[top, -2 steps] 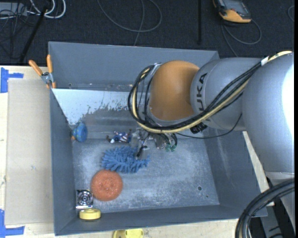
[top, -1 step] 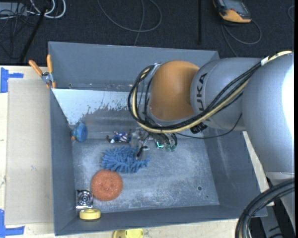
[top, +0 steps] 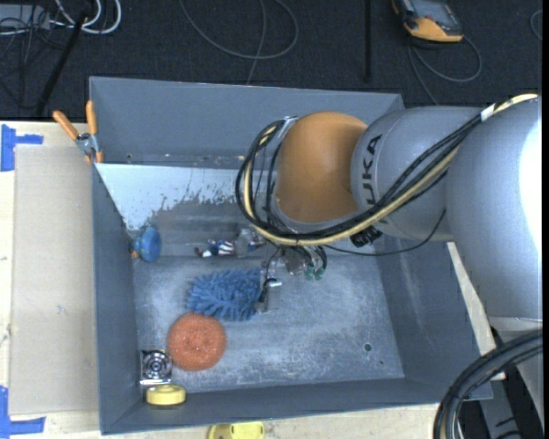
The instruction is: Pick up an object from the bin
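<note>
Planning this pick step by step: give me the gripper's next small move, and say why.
Probably a short shift toward the view's left, to centre over the blue bristly pad. The gripper sits low at that pad's right edge, not over its middle. The round orange scrubber lies farther off, toward the bin's lower left, so the blue pad seems the nearest thing.

From my end the arm (top: 457, 172) comes in over the right edge of the bin (top: 110, 337), big silver link angled down toward the back middle. The orange cover (top: 316, 167) on the wrist faces up at me, with black and yellow cables (top: 256, 199) looped round its left side. The gripper (top: 271, 286) hangs below it, low over the floor near the middle, pointing down.
</note>
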